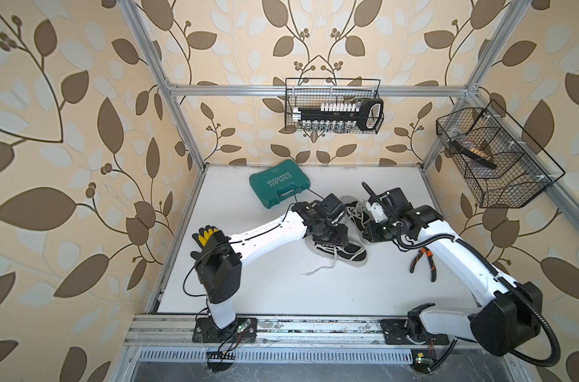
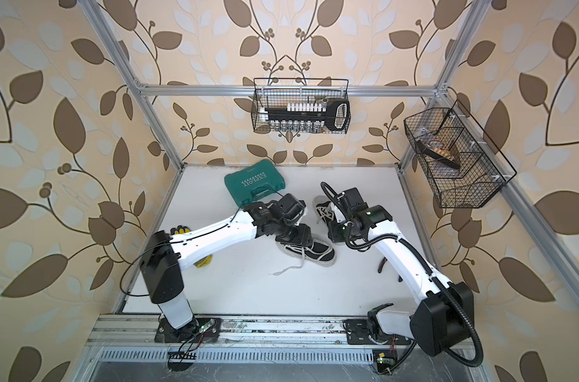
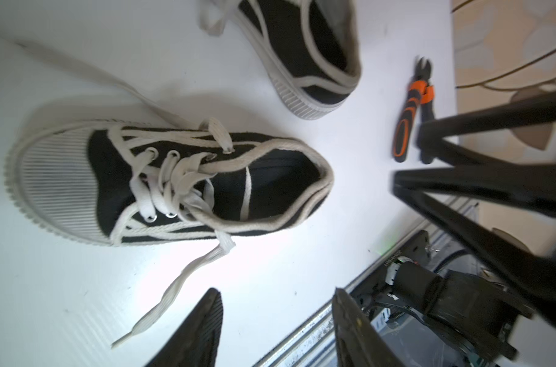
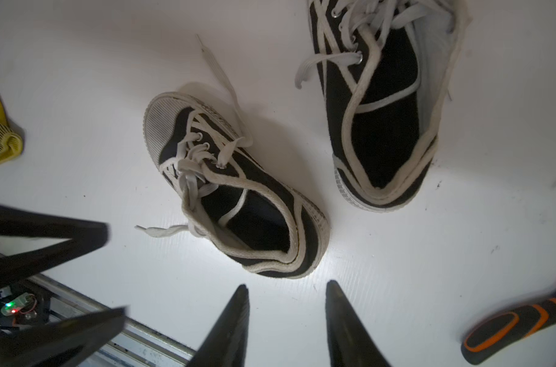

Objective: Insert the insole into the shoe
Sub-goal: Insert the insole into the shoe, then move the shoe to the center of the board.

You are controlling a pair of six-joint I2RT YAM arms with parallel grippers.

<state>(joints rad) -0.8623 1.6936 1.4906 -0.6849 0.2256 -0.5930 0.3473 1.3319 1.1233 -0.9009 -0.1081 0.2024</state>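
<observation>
**Canvas sneakers unpinned, both claws empty**

Both claws hang released above the white table. The left gripper [image 3: 276,294] and the right gripper [image 4: 287,286] each show parted jaws with nothing between them. The near sneaker [image 1: 344,253] lies at the centre of both top views, with the far sneaker [image 1: 356,211] just behind it. No loose insole shows anywhere. The dark floor of the near sneaker's opening may be it, but I cannot tell.

A lace [image 3: 246,193] lies at the front of that opening. It could snag a finger or get trapped under an insole. Nothing pins the sneaker, so a push would likely skid it.

At upper centre, the back basket [image 1: 333,79] holds a socket rail [image 1: 334,114]. At the right edge, the side basket [image 1: 528,137] holds a dark tool too small to name. The green tool case [image 1: 280,187] is shut.
</observation>
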